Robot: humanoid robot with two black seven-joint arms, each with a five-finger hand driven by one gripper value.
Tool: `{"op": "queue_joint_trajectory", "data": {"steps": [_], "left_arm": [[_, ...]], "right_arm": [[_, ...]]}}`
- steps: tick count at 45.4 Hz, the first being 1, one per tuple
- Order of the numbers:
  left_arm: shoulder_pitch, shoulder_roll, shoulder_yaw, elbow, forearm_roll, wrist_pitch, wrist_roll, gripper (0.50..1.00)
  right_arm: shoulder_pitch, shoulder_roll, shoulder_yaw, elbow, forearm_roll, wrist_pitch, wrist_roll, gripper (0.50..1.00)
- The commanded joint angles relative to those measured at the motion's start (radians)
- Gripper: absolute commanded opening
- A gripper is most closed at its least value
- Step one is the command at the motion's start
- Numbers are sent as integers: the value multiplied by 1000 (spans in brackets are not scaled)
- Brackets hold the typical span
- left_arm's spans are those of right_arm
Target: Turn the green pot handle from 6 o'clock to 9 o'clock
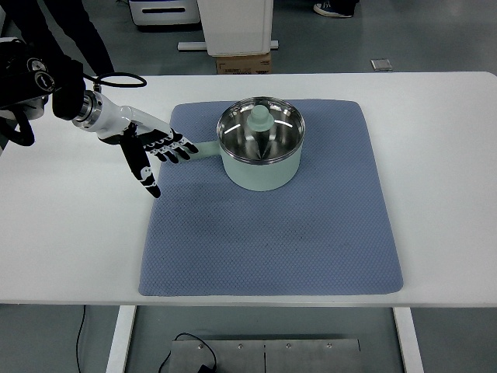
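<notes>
A: Where does it stand? Start big.

B: White tabletop (435,233), with a blue mat (311,233) covering its middle. The green pot (260,155) sits toward the mat's far edge, lid (260,128) on.

A: And the handle?

B: The handle (203,150) points at the mat's left edge, so about 9 o'clock. I'd judge the turn essentially done.

A: The hand?

B: Left hand (155,151) lies over the handle's tip, fingers (177,148) spread and extended, gripping nothing that I can see. What's left is pulling away.
</notes>
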State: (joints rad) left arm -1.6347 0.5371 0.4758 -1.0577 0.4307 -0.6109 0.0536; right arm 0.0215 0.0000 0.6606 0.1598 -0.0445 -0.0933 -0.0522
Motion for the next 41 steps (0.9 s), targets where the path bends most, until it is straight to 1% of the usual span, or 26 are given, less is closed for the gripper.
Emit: {"op": "queue_joint_trajectory", "data": {"steps": [1, 10, 22, 31, 38, 39, 41], "left_arm": [[-4, 0, 0, -1, 0, 0, 0, 1000], [-30, 0, 0, -10, 0, 0, 0, 1000], [-66, 6, 0, -77, 0, 0, 2, 1000], [-88, 21, -5, -90, -20, 0, 0, 1000], [-125, 23, -43, -87, -156, 0, 0, 1000], [-140, 23, -75, -79, -224, 0, 0, 1000], [-142, 21, -107, -67, -262, 0, 0, 1000]], "right_arm": [[0, 0, 1, 0, 0, 0, 0, 1000], [0, 0, 1, 0, 0, 0, 0, 1000], [0, 0, 1, 1, 0, 0, 0, 1000], [0, 0, -1, 1, 0, 0, 0, 1000], [0, 0, 1, 1, 0, 0, 0, 1000], [0, 0, 1, 1, 0, 0, 0, 1000], [0, 0, 1, 0, 0, 0, 0, 1000]]}}
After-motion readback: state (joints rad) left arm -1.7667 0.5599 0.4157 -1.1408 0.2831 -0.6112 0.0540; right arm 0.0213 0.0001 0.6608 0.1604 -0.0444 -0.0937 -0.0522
